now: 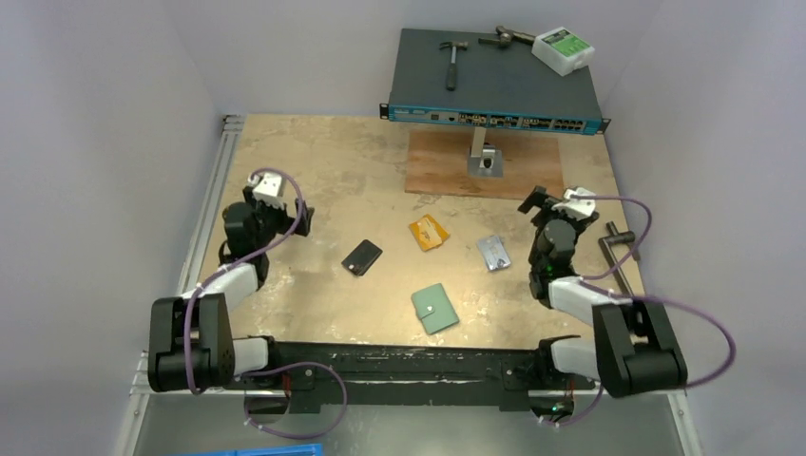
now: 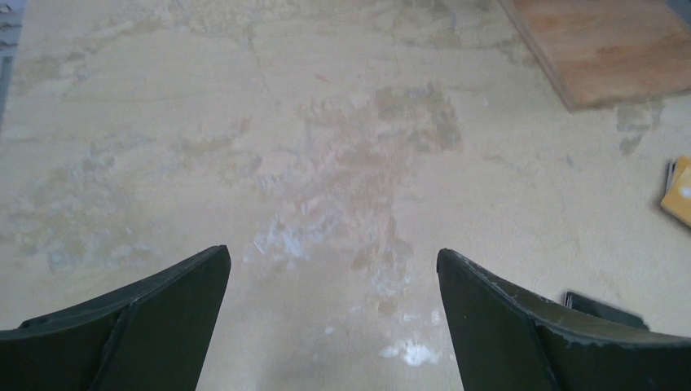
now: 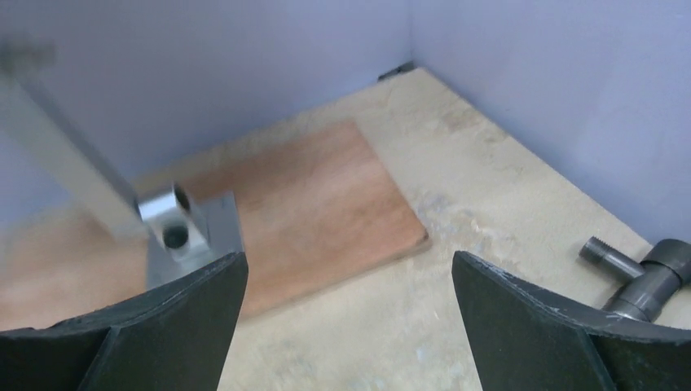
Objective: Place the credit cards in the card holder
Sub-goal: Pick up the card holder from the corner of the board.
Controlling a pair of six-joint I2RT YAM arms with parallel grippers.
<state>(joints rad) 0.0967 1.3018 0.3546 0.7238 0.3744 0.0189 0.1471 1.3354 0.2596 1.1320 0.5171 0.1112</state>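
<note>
left fingers [image 2: 147, 326], right fingers [image 3: 155, 326] spread wide, empty; card holder [image 1: 434, 309], credit cards [image 1: 430, 232] well apart, between arms.

Overhead steep; wrist views low, both probably sharing wooden board [image 3: 326, 204].

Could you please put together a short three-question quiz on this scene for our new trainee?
1. True or false: the card holder lies nearer the robot than the orange card.
2. Which of these lies furthest towards the robot's right?
A. the card holder
B. the silver-grey card
C. the orange card
3. Fill in the missing word: the left gripper and the right gripper are both ___ and hold nothing.

Key: 1 true; 2 B; 3 open.
</note>
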